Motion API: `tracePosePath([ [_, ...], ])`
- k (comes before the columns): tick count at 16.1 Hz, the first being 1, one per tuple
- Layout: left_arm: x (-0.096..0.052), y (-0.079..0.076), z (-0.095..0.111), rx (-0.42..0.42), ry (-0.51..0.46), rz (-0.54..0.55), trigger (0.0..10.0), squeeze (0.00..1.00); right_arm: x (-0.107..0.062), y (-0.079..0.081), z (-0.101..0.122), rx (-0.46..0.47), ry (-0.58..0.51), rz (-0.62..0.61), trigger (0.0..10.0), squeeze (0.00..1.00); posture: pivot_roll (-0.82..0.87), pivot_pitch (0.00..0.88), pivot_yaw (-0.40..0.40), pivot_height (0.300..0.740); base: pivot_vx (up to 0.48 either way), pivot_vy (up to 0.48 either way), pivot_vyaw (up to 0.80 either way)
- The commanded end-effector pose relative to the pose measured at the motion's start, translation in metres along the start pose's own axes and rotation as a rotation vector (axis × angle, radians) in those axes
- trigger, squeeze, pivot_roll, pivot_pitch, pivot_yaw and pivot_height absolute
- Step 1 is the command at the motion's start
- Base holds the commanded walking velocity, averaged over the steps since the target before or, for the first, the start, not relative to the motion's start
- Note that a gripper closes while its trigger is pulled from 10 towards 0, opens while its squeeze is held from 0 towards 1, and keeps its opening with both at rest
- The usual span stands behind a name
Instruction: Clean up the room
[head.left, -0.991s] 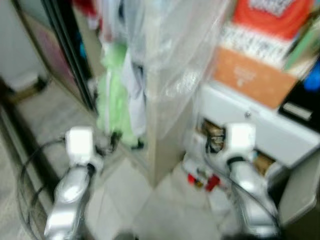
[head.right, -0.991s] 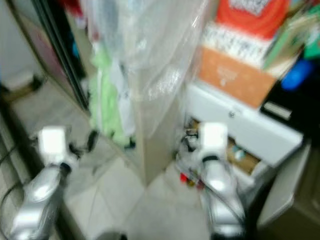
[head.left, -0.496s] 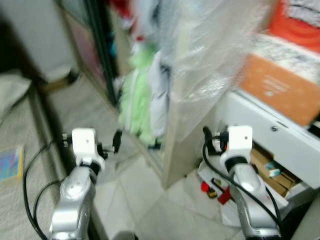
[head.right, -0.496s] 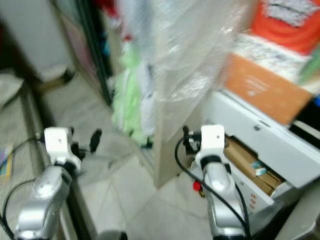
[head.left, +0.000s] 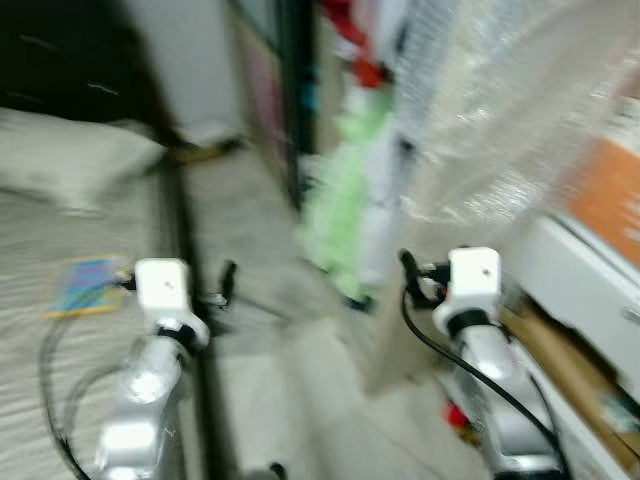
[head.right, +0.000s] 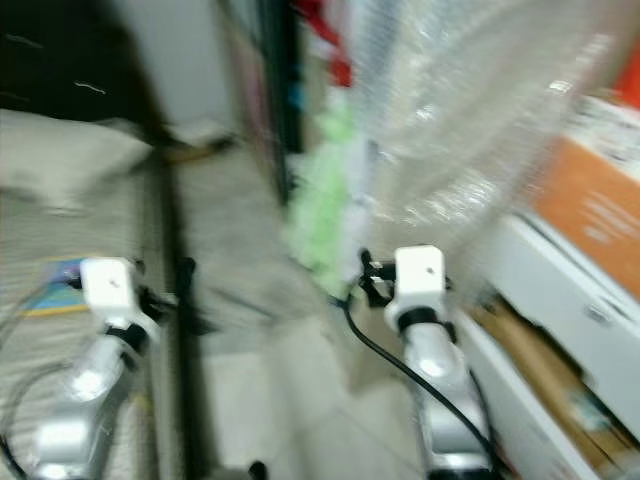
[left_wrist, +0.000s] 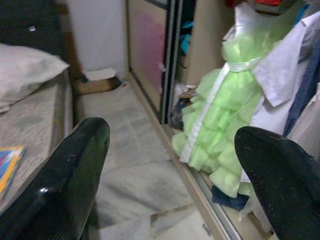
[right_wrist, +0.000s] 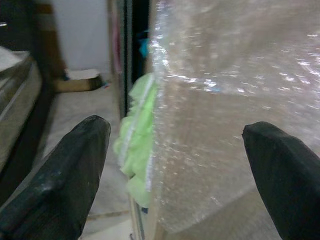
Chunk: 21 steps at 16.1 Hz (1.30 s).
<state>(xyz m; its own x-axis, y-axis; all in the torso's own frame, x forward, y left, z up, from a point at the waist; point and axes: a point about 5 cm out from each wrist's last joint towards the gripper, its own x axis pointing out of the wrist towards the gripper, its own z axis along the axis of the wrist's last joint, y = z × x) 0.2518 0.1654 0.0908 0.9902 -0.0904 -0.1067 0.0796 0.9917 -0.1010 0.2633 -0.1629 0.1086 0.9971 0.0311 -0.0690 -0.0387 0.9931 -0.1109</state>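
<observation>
Both arms are held out low in front of me over a pale tiled floor (left_wrist: 130, 175). My left gripper (left_wrist: 172, 145) is open with nothing between its black fingers (left_wrist: 75, 175), beside the edge of a bed (head.left: 60, 330). My right gripper (right_wrist: 175, 145) is open too, and faces a tall panel wrapped in bubble wrap (right_wrist: 235, 125). A light green frilly dress (left_wrist: 215, 140) and a white shirt (left_wrist: 285, 65) hang in the open wardrobe ahead. A colourful book (head.left: 88, 285) lies on the bed. The head views are blurred.
A pillow (left_wrist: 25, 70) lies on the bed at the left. A small box (left_wrist: 97, 80) sits on the floor by the far wall. At the right stand an orange box (head.left: 610, 200), a white drawer unit (head.left: 590, 290) and something red (head.left: 455, 415) on the floor.
The whole picture has swung to the left, so the bed, pillow and book have come into view and the boxes have slid to the right edge. Both arms keep the same pose.
</observation>
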Motion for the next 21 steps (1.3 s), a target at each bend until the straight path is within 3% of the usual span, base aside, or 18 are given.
tracePosePath([
  [1, -0.0001, 0.0022, 0.0008, 0.014, 0.001, 0.007, 10.0, 0.0, 0.0003, -0.0008, 0.0002, 0.014, -0.001, -0.004, 10.0, 0.0, 0.02, 0.0, -0.013, 0.74, 0.0, 0.0, 0.8],
  [21, 0.0053, 0.0027, 0.0014, 0.02, -0.008, 0.01, 10.0, 0.0, 0.0055, 0.0031, 0.0, 0.005, -0.005, 0.025, 10.0, 0.0, 0.03, 0.0, -0.019, 0.74, 0.0, 0.0, 0.8],
])
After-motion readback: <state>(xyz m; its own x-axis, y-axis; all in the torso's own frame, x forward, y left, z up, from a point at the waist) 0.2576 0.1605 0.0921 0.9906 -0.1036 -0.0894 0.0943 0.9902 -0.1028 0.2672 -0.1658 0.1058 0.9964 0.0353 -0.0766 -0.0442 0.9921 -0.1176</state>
